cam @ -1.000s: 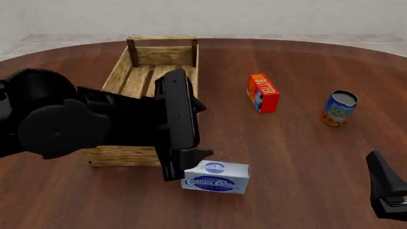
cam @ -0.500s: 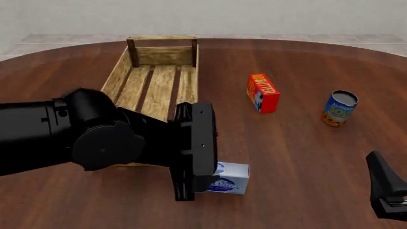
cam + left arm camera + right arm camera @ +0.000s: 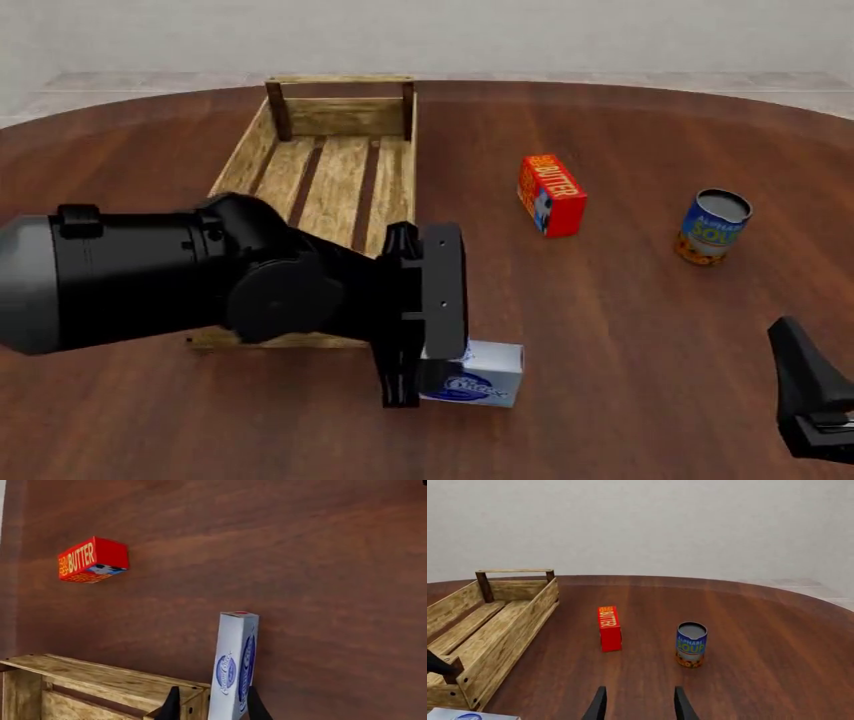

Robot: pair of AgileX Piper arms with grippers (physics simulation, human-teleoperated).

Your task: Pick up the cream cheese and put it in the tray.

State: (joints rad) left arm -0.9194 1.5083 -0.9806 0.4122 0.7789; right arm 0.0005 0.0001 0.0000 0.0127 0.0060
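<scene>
The cream cheese (image 3: 483, 376), a small white box with a blue oval label, lies on the table just off the tray's near right corner. My left gripper (image 3: 424, 378) is down over it, and the arm hides the box's left part. In the left wrist view the cream cheese (image 3: 233, 672) stands between the two fingertips of the left gripper (image 3: 212, 711), which is open, with a gap on one side. The tray (image 3: 247, 150), a long light-wood crate, has nothing in it. My right gripper (image 3: 817, 405) is open at the near right, far from the box.
A red-orange butter box (image 3: 550, 195) stands right of the tray, and a blue soup can (image 3: 711, 227) sits further right. The right wrist view shows the tray (image 3: 514, 635), the butter box (image 3: 609, 628) and the soup can (image 3: 691, 644).
My left arm has swung off the tray toward the near side and come down, so its open fingers now straddle the cream cheese. The right arm has not moved.
</scene>
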